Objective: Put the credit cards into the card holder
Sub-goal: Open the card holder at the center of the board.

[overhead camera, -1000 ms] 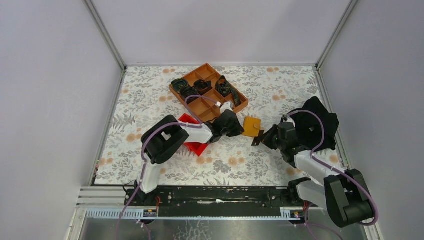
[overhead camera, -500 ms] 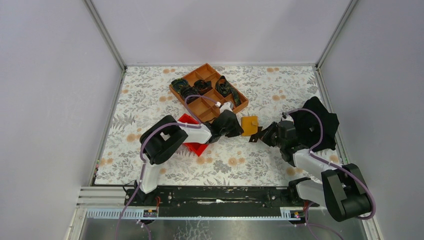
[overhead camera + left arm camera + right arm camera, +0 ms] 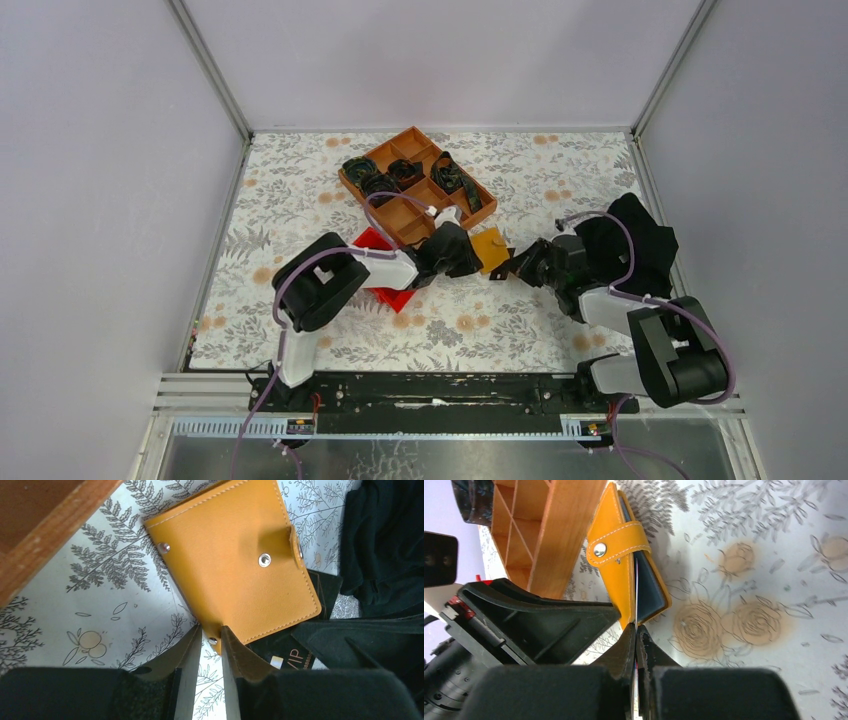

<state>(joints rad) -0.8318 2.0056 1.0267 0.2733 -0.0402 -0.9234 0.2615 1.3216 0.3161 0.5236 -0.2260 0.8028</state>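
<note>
The tan-orange card holder (image 3: pixel 489 249) is held on the floral table, partly open, with its strap and snap showing (image 3: pixel 235 565). My left gripper (image 3: pixel 212 634) is shut on its near corner, by a metal stud. My right gripper (image 3: pixel 636 630) is shut on a thin credit card (image 3: pixel 636 595) seen edge-on. The card's far end sits between the holder's orange cover (image 3: pixel 616 570) and its dark grey inner panel. In the left wrist view the same dark card, marked VIP (image 3: pixel 292 657), pokes under the holder's lower edge. In the top view the grippers meet at the holder, left (image 3: pixel 473 258) and right (image 3: pixel 511 267).
The orange-brown compartment tray (image 3: pixel 400 215) with dark items lies just behind the holder, its wooden wall close by (image 3: pixel 559 535). A red bin (image 3: pixel 385 294) sits under the left arm. A black cloth (image 3: pixel 632 240) lies at the right.
My right gripper has moved left with the card until it reaches the card holder. The holder has turned slightly in the left gripper, which stays in place.
</note>
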